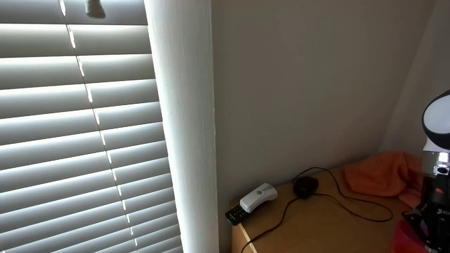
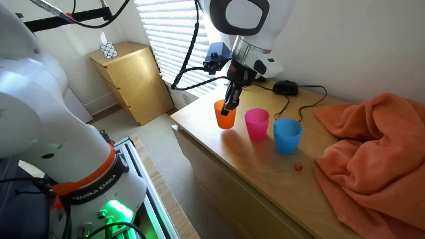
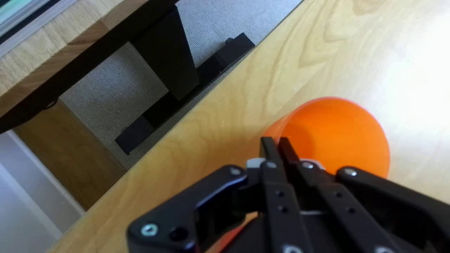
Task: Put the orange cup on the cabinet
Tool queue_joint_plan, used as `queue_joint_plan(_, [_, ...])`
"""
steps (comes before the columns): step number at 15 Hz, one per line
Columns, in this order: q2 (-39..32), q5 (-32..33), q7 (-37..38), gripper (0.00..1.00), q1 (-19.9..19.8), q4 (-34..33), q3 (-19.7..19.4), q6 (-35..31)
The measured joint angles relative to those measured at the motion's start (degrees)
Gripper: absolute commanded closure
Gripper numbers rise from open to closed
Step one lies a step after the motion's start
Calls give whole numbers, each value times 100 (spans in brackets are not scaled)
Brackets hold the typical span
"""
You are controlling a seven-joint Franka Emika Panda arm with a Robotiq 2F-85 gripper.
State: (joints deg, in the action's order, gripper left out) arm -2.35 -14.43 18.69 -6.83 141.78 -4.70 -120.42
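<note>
The orange cup [image 2: 224, 122] is upright over the near corner of the light wood dresser top [image 2: 199, 114]. I cannot tell whether its base touches the wood. In the wrist view the orange cup [image 3: 346, 137] opens toward the camera. My gripper [image 3: 275, 143] is shut on its wall, with one finger outside the rim and one inside. In an exterior view the gripper [image 2: 226, 110] comes down on the cup from above. A light wood cabinet [image 2: 142, 86] with drawers stands across the floor gap near the window. In an exterior view the gripper [image 1: 420, 225] is partly cut off and the orange cup is not visible.
A pink cup [image 2: 257, 124] stands close beside the orange cup, then a blue cup [image 2: 287, 136] and a red die [image 2: 298, 166]. An orange towel [image 2: 378, 149] covers the dresser's far end. A black cabled device [image 2: 285, 87] lies near the wall. A tissue box [image 2: 108, 50] sits on the cabinet.
</note>
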Motion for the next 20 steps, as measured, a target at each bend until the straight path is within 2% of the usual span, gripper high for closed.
queue_joint_plan(4, [-210, 1, 0, 99, 117, -1, 19, -444])
queue_joint_plan(6, [-270, -21, -7, 99, 153, -19, 24, -464])
queue_joint_plan(7, [-272, -45, -28, 70, 158, -31, 24, -464])
queue_joint_plan(8, [-273, -71, -57, 70, 159, -45, 24, -464])
queue_joint_plan(9, [-273, -95, -69, 64, 159, -59, 24, -464])
queue_joint_plan(17, [52, -115, -54, 5, 166, -130, 26, -438])
queue_joint_plan(18, [200, -115, -5, 0, 170, -124, 30, -418])
queue_joint_plan(20, [576, -111, 128, 0, 174, -91, 46, -278])
